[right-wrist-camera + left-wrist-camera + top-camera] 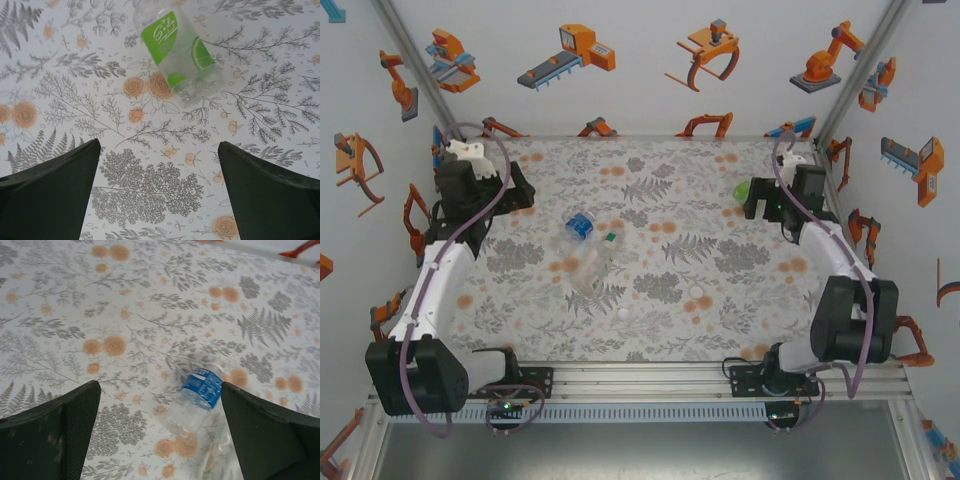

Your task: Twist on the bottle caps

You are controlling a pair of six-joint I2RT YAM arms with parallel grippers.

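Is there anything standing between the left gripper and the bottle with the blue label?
Nothing visible does. The open left gripper faces the blue-label bottle, which lies on the table; only its patterned surface shows between them.

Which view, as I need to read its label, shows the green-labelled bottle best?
The right wrist view: the green-labelled bottle lies close and large, its lime picture clear. The top external view gives a tiny green patch, without detail.

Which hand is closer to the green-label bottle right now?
Right. The right hand sits open just short of the green-label bottle; the left hand is far off on the opposite side, facing the blue-label bottle.
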